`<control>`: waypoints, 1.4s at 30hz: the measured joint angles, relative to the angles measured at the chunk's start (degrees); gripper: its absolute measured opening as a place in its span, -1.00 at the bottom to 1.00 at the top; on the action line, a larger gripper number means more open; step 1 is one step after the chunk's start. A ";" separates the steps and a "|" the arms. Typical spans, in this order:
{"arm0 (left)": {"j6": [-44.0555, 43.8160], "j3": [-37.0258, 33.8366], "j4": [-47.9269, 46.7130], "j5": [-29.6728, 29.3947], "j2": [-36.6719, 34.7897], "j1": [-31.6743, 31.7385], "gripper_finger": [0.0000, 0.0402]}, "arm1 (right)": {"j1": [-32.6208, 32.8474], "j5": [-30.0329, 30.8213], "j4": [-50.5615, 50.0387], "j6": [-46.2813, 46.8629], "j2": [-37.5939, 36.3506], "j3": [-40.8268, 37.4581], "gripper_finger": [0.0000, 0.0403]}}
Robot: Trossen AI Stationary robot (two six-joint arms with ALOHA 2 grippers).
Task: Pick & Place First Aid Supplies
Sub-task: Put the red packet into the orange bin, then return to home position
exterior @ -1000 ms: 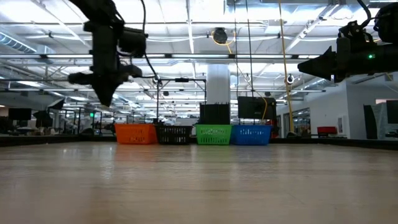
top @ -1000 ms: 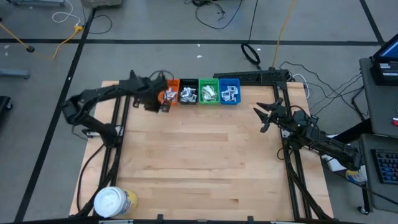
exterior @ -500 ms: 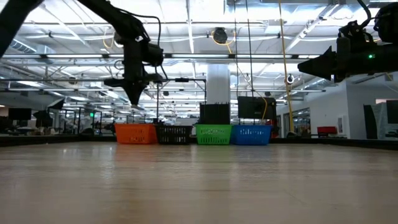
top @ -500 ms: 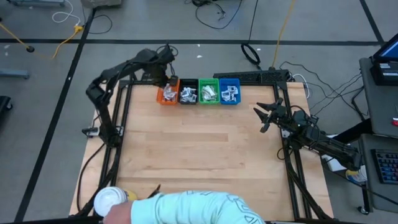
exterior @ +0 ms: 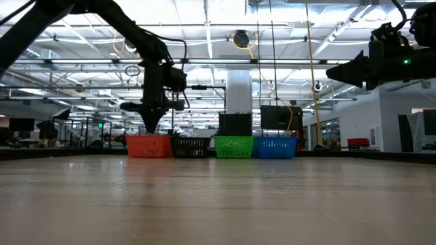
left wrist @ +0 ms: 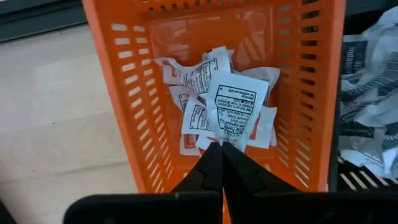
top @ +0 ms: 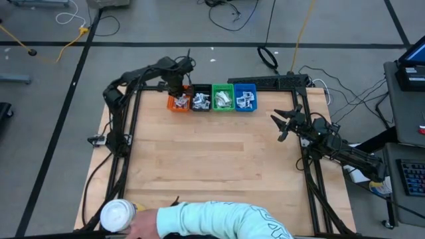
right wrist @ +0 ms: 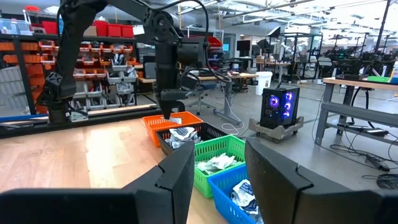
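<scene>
left gripper (left wrist: 221, 147) pinched shut on a white sachet (left wrist: 233, 112) above the orange bin (top: 178, 101), upper centre of the high view.
more packets (left wrist: 198, 93) piled below it in that bin, with others in the black bin (top: 201, 100), green bin (top: 222, 97) and blue bin (top: 245, 98); print too small to read from above. right gripper (top: 281, 124) hovering at right edge, fingers apart, seemingly empty. sleeve (top: 219, 222) cut off at bottom edge, next to a white-lidded tub (top: 117, 214). bare table (top: 212, 159) mid-frame.
</scene>
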 joint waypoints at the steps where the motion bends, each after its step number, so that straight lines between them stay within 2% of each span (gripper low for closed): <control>1: -0.04 0.00 0.16 -0.08 0.20 -0.09 -1.00 | 0.02 0.00 0.00 -0.02 -0.01 -0.01 -0.31; 5: -0.06 0.00 0.59 -0.52 0.26 -0.19 -0.98 | 0.00 0.00 0.00 -0.02 -0.01 0.01 -0.31; 8: 1.64 0.00 0.48 -0.47 0.27 -0.19 -0.87 | 0.02 0.00 0.00 -0.01 0.00 0.00 -0.31; 13: 3.63 0.00 0.47 2.66 0.26 -0.16 -0.47 | 0.02 0.02 0.00 0.00 -0.01 0.02 -0.31; 17: 4.16 -0.03 0.48 2.77 0.07 -0.51 -0.09 | 0.02 0.02 0.00 -0.02 -0.01 -0.01 -0.31; 22: 9.78 -1.56 3.80 2.52 -4.51 -1.64 0.28 | 0.00 0.02 0.00 -0.01 0.01 0.01 -0.31; 26: 13.58 -9.28 15.74 2.49 -11.37 -3.90 0.48 | 0.02 0.00 0.00 -0.02 0.02 0.02 -0.31; 31: 14.52 -22.35 34.62 2.52 -22.88 -7.38 0.63 | 0.01 0.01 0.00 -0.02 -0.01 0.01 -0.31; 37: 8.44 -38.48 51.38 2.13 -37.03 -10.07 0.69 | 0.01 0.01 0.00 0.00 -0.01 0.01 -0.31; 42: 12.21 -52.29 64.25 2.02 -49.34 -10.19 0.67 | 0.02 0.02 0.00 0.01 -0.01 -0.01 -0.31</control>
